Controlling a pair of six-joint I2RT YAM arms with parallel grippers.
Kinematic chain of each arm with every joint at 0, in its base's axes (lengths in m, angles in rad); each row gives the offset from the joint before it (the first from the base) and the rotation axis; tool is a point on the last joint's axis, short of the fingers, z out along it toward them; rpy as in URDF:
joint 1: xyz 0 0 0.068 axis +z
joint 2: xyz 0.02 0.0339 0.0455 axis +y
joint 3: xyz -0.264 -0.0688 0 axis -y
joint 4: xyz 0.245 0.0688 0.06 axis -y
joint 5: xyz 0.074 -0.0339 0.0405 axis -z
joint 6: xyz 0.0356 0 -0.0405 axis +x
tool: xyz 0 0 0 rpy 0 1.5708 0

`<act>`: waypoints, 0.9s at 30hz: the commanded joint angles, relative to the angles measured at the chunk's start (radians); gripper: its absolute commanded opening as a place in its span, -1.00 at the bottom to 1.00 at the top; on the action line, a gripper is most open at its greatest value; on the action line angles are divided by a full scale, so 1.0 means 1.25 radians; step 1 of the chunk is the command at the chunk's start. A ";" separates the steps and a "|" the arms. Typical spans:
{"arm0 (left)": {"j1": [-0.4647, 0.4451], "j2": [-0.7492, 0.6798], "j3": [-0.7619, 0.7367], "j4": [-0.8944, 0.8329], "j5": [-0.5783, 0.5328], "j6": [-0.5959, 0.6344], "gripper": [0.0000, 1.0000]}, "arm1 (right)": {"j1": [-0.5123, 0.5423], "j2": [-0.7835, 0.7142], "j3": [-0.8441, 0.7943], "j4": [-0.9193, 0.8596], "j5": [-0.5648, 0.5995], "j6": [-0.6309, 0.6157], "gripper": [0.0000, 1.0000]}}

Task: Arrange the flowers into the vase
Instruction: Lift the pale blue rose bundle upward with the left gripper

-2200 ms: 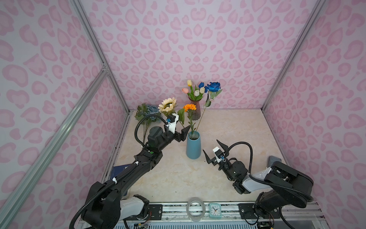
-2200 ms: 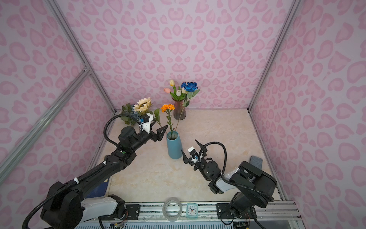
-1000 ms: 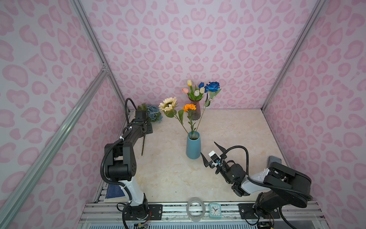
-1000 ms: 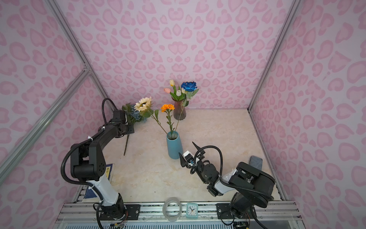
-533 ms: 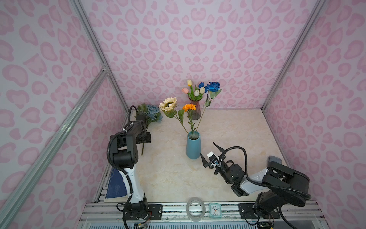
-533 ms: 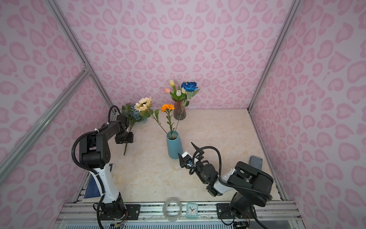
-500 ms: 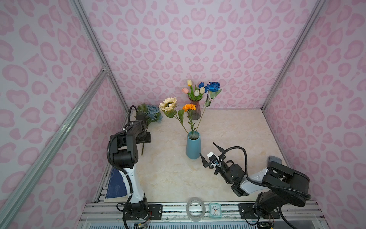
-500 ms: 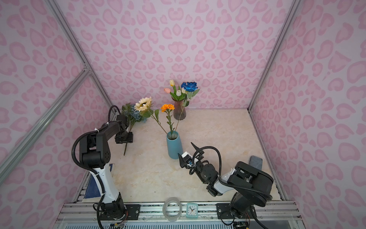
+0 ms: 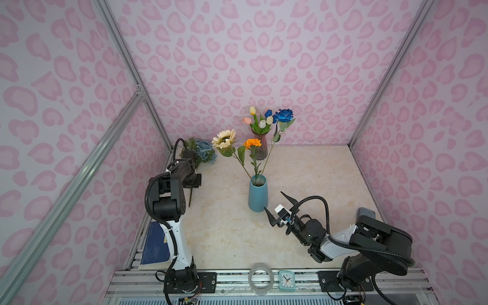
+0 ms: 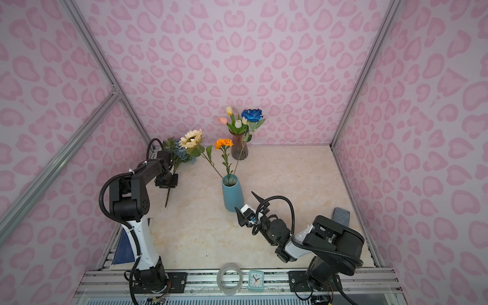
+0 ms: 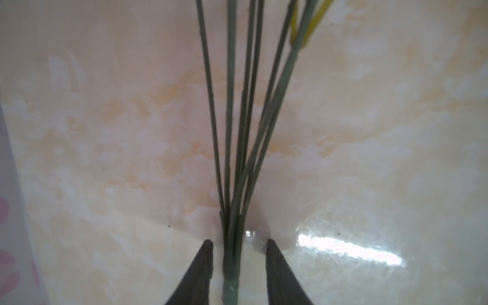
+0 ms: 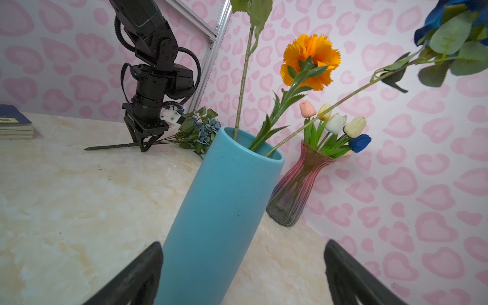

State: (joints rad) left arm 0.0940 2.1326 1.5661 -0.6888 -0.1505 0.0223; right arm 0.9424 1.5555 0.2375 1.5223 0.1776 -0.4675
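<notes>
Left wrist view: the left gripper (image 11: 239, 240) has come down astride the stem (image 11: 231, 264) of the blue bunch (image 9: 204, 153) on the table (image 11: 105, 158), jaws narrowed but not yet pinching, so a pickup looks near; the right gripper (image 12: 243, 243) waits spread beside the vase (image 12: 224, 184).

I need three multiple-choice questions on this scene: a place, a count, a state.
1. Where is the dusty-blue bunch? A in a basket; B on a chair; C lying on the table.
2. How many stems stand in the teal vase? A one; B three; C five.
3. How is the right gripper? A open, empty; B shut, empty; C shut on a stem.
Answers: C, its stem lies flat on the table; B, three stems leave its mouth; A, its jaws stand apart beside the vase.
</notes>
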 commanded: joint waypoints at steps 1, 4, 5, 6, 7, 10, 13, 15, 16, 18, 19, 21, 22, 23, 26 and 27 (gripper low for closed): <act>0.002 0.011 -0.008 -0.014 -0.004 0.008 -0.49 | 0.004 0.003 -0.002 0.030 0.015 -0.012 0.89; 0.002 0.008 -0.013 -0.011 -0.002 0.009 -0.72 | 0.007 0.007 0.001 0.029 0.021 -0.019 0.89; 0.002 0.006 -0.015 -0.010 -0.002 0.009 -0.77 | 0.008 0.008 0.001 0.029 0.021 -0.020 0.89; 0.003 0.005 -0.016 -0.008 -0.004 0.008 -0.78 | 0.009 0.008 0.000 0.030 0.021 -0.022 0.89; 0.002 0.003 -0.019 -0.006 -0.004 0.008 -0.79 | 0.010 0.008 0.000 0.030 0.021 -0.023 0.89; 0.002 -0.005 -0.028 -0.001 -0.004 0.008 -0.91 | 0.014 0.007 0.000 0.030 0.029 -0.031 0.89; 0.002 -0.030 -0.050 0.014 -0.005 0.004 -0.93 | 0.020 0.007 0.002 0.030 0.038 -0.044 0.89; 0.002 -0.058 -0.074 0.034 0.006 0.000 -0.93 | 0.026 0.006 0.002 0.029 0.045 -0.052 0.88; 0.002 -0.072 -0.083 0.043 0.012 -0.003 -0.93 | 0.027 0.007 0.003 0.030 0.047 -0.054 0.88; 0.002 -0.114 -0.108 0.064 0.023 -0.011 -0.93 | 0.028 0.008 0.003 0.030 0.052 -0.056 0.88; 0.002 -0.140 -0.125 0.080 0.031 -0.017 -0.93 | 0.029 0.008 0.004 0.030 0.053 -0.056 0.88; 0.002 -0.197 -0.162 0.116 0.045 -0.026 -0.93 | 0.028 0.008 0.004 0.030 0.058 -0.053 0.88; 0.001 -0.227 -0.172 0.135 0.053 -0.030 -0.94 | 0.029 0.008 0.004 0.029 0.059 -0.053 0.87; 0.001 -0.265 -0.213 0.159 0.060 -0.036 -0.93 | 0.028 0.008 0.004 0.030 0.061 -0.055 0.87; 0.000 -0.377 -0.256 0.193 0.077 -0.047 -0.93 | 0.029 0.008 0.006 0.030 0.072 -0.054 0.87; -0.002 -0.420 -0.269 0.209 0.073 -0.050 -0.93 | 0.029 0.009 0.007 0.030 0.074 -0.054 0.87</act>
State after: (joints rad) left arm 0.0929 1.7027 1.2568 -0.5369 -0.0803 -0.0162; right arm 0.9760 1.5604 0.2405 1.5219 0.2466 -0.5343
